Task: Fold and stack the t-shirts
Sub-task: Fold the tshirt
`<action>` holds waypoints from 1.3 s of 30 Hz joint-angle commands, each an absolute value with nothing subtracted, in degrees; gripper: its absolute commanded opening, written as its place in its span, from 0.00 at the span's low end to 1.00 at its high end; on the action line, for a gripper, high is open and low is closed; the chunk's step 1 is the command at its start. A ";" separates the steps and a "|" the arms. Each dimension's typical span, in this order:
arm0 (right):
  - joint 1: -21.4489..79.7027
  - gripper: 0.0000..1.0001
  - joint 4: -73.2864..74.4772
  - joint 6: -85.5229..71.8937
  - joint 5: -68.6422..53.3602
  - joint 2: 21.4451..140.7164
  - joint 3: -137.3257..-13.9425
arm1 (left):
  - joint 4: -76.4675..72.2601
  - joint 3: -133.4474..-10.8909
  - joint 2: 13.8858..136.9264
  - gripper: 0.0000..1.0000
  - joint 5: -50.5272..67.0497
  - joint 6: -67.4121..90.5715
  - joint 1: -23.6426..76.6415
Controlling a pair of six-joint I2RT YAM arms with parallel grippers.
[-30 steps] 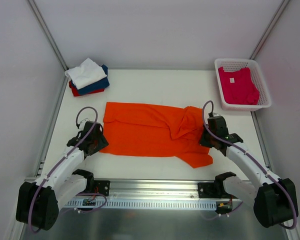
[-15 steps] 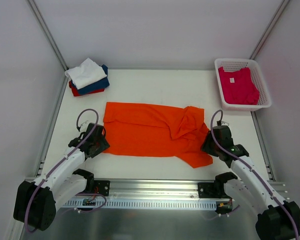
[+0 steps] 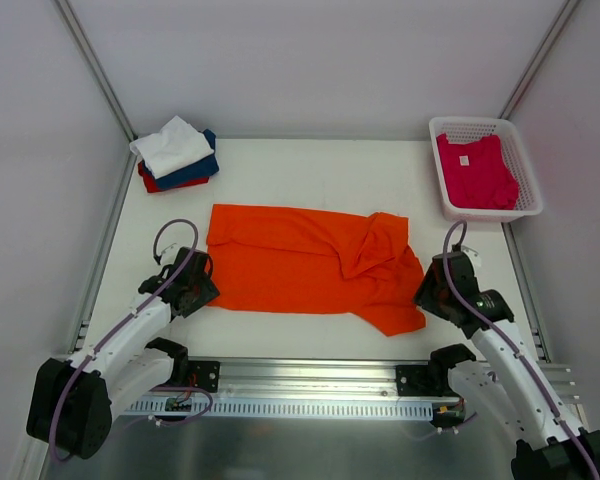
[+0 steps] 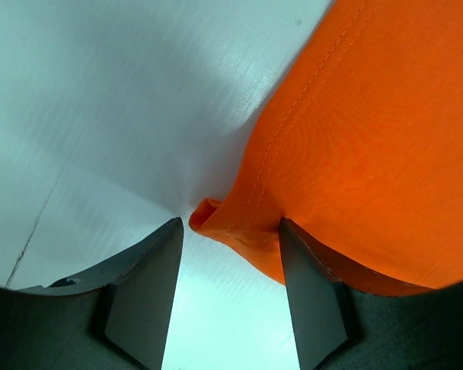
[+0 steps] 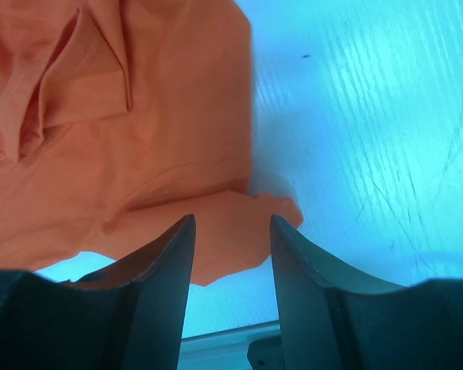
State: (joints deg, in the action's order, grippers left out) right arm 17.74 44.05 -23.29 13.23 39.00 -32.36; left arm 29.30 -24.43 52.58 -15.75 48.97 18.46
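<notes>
Left gripper [image 4: 230, 231]: jaws apart, hem corner of the bright orange cloth t-shirt [image 3: 300, 265] between them, not pinched. Right gripper [image 5: 231, 223]: jaws apart over the shirt's near right corner, nothing clamped. Shirt lies spread mid-table on the white tabletop [image 3: 310, 170], right side rumpled. Far left corner: folded white t-shirt [image 3: 172, 145] on navy one [image 3: 195, 172] on red one [image 3: 152, 184]. Far right: magenta-pink t-shirt [image 3: 475, 172] inside the white plastic mesh basket [image 3: 527, 175].

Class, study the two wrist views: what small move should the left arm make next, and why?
Probably close the left gripper on the near-left corner of the orange t-shirt: it lies between the open fingers, unclamped, and the shirt's bunched right side needs pulling flat.
</notes>
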 commanded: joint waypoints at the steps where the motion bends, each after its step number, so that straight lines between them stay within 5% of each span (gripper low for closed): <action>1: 18.19 0.47 51.49 -26.62 13.01 37.62 -34.19 | 28.74 -24.52 53.35 0.53 -17.49 49.57 19.16; 30: 25.75 0.48 46.32 -39.20 14.59 29.88 -19.42 | 26.10 -24.61 55.90 0.52 -16.52 48.16 19.07; 39: 25.93 0.15 44.65 -38.23 15.21 29.44 -19.51 | 25.58 -24.87 56.34 0.51 -16.08 47.81 19.16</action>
